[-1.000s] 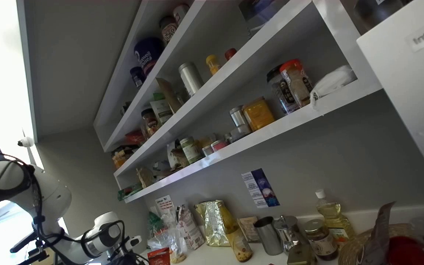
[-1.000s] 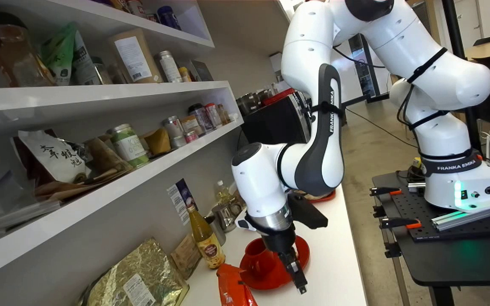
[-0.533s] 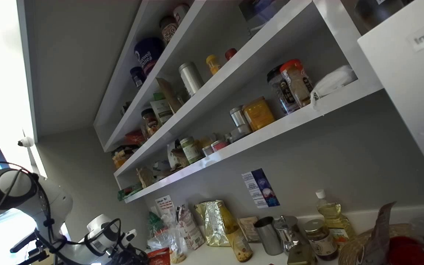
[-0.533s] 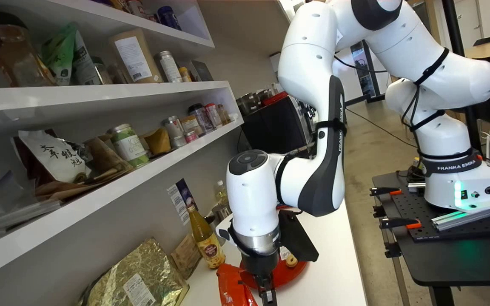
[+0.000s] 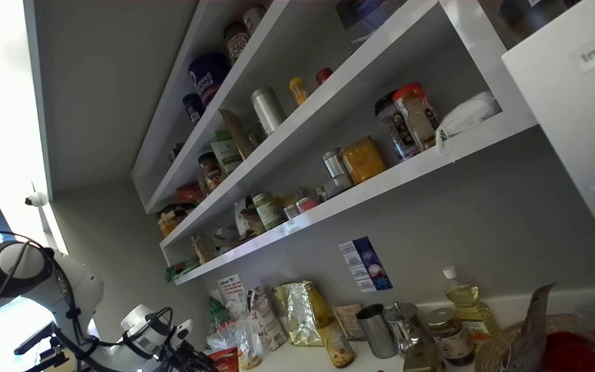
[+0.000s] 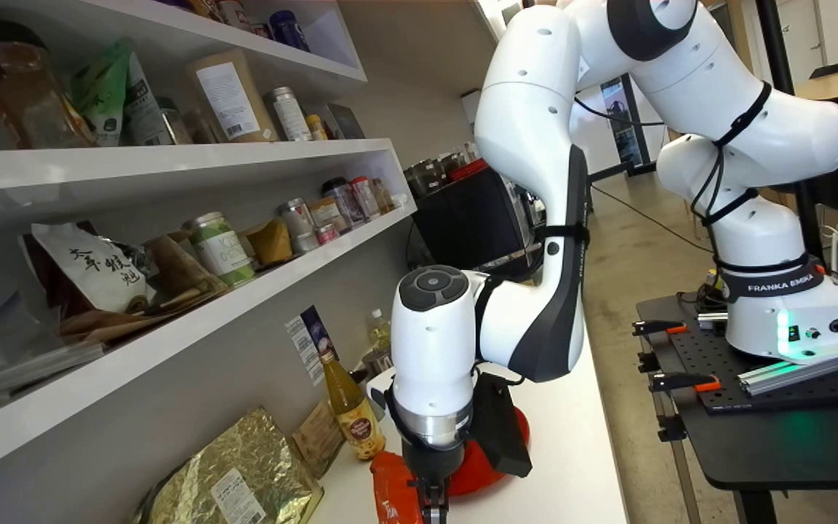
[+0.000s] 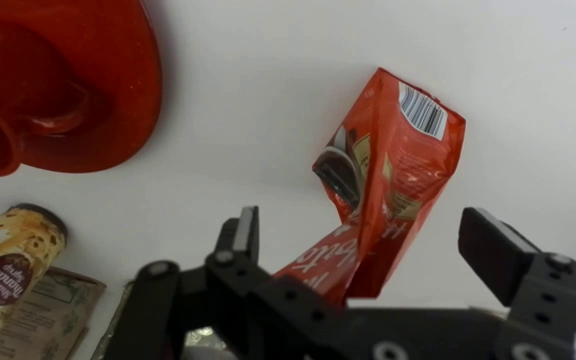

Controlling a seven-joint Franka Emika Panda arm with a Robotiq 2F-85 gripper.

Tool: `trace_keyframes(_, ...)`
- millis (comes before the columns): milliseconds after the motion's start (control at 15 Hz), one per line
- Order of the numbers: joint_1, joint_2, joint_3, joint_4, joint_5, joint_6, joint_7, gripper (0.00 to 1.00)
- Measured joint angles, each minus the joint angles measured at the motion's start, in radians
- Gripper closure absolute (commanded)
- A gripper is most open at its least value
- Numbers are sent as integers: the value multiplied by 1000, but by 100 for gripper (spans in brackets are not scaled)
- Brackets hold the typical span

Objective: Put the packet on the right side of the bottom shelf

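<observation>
Packet [image 7: 393,185] on white counter [image 7: 248,100], hand [image 7: 360,225] spread either side of it in wrist view

Arm [image 6: 524,138] bent, hand [image 7: 361,227] spread, seemingly downward

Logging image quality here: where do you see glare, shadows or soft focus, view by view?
In an exterior view, the window at the left edge is blown out; in an exterior view, a green light seems to tint the black table; in the wrist view, a soft shadow edges the red plate, the packet looks crisp, the tool slightly soft.
</observation>
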Motion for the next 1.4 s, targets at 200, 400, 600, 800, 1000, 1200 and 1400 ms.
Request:
trace_keyframes(200,0,6,-5,0,0,1,30,0)
trace_keyframes(400,0,15,-5,0,0,7,39,0)
trace_keyframes(600,0,32,-3,4,0,19,40,28)
trace_keyframes(800,0,55,-2,23,0,23,40,39)
trace_keyframes(1000,-2,82,-11,55,1,24,40,62)
trace_keyframes(1200,-5,103,-23,87,1,25,40,84)
trace_keyframes(1400,-5,117,-39,109,1,26,40,100)
